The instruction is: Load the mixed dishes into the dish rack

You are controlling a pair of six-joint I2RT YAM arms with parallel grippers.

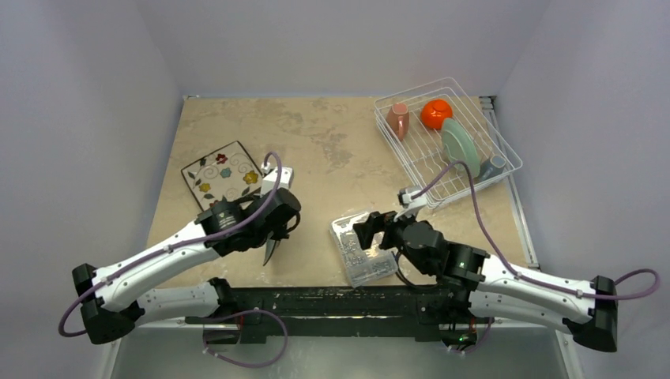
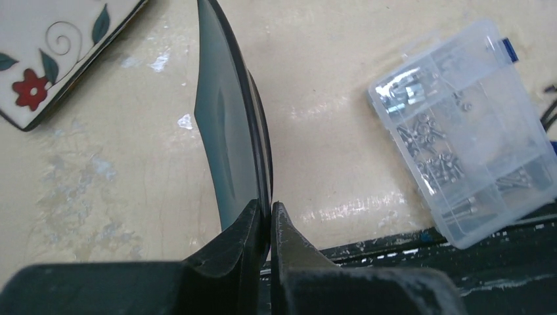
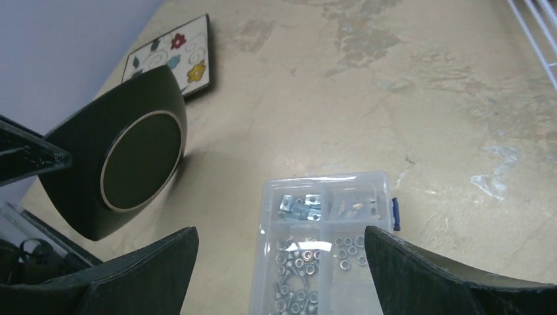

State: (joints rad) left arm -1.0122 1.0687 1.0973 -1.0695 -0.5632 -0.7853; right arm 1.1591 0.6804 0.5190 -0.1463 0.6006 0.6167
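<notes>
Nearest the lens of my left wrist camera, my left gripper (image 2: pixel 264 216) was pressed together on the rim of the dark teal square plate (image 2: pixel 226 111), which stood on edge above the table with its underside turned toward my right arm. I judged this to be the carry step. The pink cup (image 1: pixel 397 118), orange bowl (image 1: pixel 435 114), pale green round flowered plate (image 1: pixel 460 146) and small grey mug (image 1: pixel 491 167) already sat in the dish rack (image 1: pixel 416 162) at the upper right of the overhead view. The white floral square plate (image 1: pixel 222 174) lay flat at centre left.

The next move, as I judged it, called for swinging the plate across to the rack, or passing it to my right gripper (image 3: pixel 279 239), without clipping the clear plastic box (image 1: pixel 363 249).

My left arm reached from the lower left toward the middle, wrist rolled. My right arm bent inward from the lower right, its jaws spread wide and empty over the box.
</notes>
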